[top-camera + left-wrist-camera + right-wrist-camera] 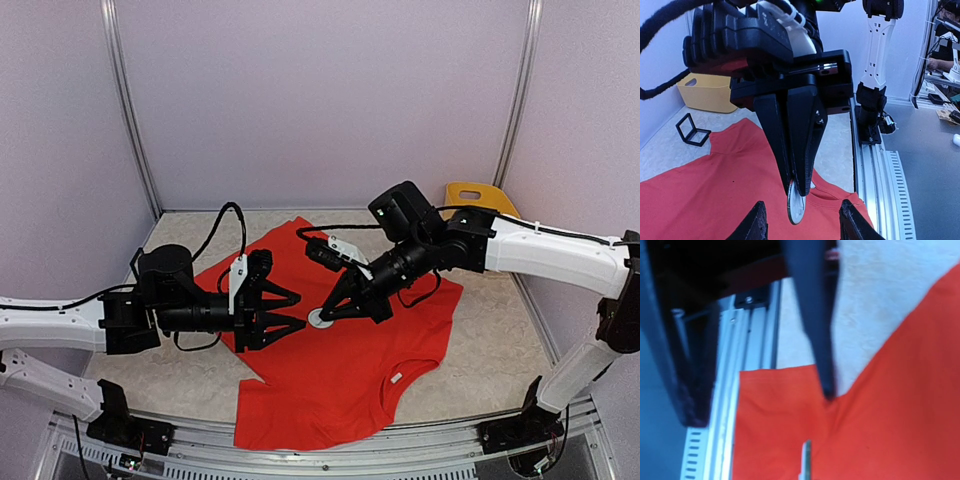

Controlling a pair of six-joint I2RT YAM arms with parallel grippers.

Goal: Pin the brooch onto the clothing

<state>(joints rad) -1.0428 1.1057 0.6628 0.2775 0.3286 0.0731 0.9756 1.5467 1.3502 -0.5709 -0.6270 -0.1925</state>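
The red T-shirt [340,370] lies spread on the table, its white neck label [397,378] near the front right. My right gripper [327,312] is shut on the brooch [320,319], a round white disc, and holds it well above the shirt's middle. In the left wrist view the right gripper [799,189] pinches the disc [796,209] edge-on over the shirt [705,195]. My left gripper [298,311] is open and empty, its fingertips [757,223] just short of the brooch without touching it. The right wrist view shows the brooch's edge [805,461] above red cloth [890,405].
A yellow basket [478,195] stands at the back right; it also shows in the left wrist view [707,92]. A small black folding frame [692,130] lies on the table beyond the shirt. The aluminium rail [330,455] runs along the near edge.
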